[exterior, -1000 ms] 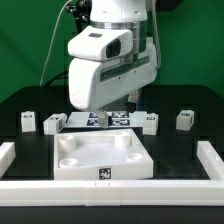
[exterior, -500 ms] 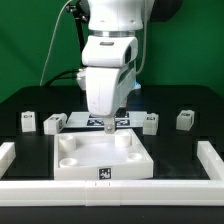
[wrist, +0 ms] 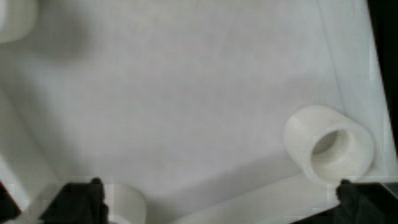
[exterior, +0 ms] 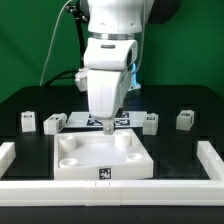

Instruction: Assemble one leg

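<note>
Four small white legs with tags stand on the black table: two at the exterior view's left (exterior: 28, 120) (exterior: 52, 124) and two at its right (exterior: 150, 122) (exterior: 185, 119). The large white tray-like piece (exterior: 100, 168) with round corner sockets lies in front. My gripper (exterior: 108, 126) points straight down over the tray's far edge, open and empty, holding no leg. In the wrist view the tray's flat inside (wrist: 178, 90) fills the picture, with three round sockets, two only partly in view. The dark fingertips (wrist: 71, 205) stand wide apart around my gripper's gap (wrist: 222, 208).
The marker board (exterior: 80, 119) lies behind the tray, partly hidden by the arm. Raised white rails border the table at the exterior view's left (exterior: 6, 155), right (exterior: 212, 160) and front (exterior: 110, 190).
The wrist has turned about its vertical axis and moved forward over the tray's far edge. In the last half second it has barely moved.
</note>
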Available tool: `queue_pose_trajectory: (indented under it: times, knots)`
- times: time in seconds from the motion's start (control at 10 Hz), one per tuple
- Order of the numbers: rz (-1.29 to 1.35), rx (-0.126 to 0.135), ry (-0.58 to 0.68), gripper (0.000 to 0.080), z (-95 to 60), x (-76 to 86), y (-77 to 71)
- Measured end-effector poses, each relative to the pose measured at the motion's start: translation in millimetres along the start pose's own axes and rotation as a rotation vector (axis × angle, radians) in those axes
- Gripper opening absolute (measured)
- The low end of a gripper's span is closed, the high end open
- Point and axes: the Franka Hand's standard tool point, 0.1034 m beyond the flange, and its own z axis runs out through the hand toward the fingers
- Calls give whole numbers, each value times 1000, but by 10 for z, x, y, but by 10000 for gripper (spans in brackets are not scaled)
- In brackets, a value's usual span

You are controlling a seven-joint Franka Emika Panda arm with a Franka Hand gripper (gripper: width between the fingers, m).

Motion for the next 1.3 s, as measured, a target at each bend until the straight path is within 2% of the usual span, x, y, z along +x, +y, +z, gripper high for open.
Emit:
queue_pose_trajectory:
  times: [0.1, 0.2, 0.3, 0.6, 1.0, 1.3]
  knots:
    - [-111, -14, 6, 650, 40, -51, -23]
    - [-194, -2, 6, 650, 110, -120, -117]
    - [-319, -25, 11, 650, 165, -170, -173]
    - [-482, 10, 1, 650, 303, -284, -333]
    - [-466, 14, 1, 650, 322, -303, -345]
    - [-435, 41, 14, 650, 509, -495, -530]
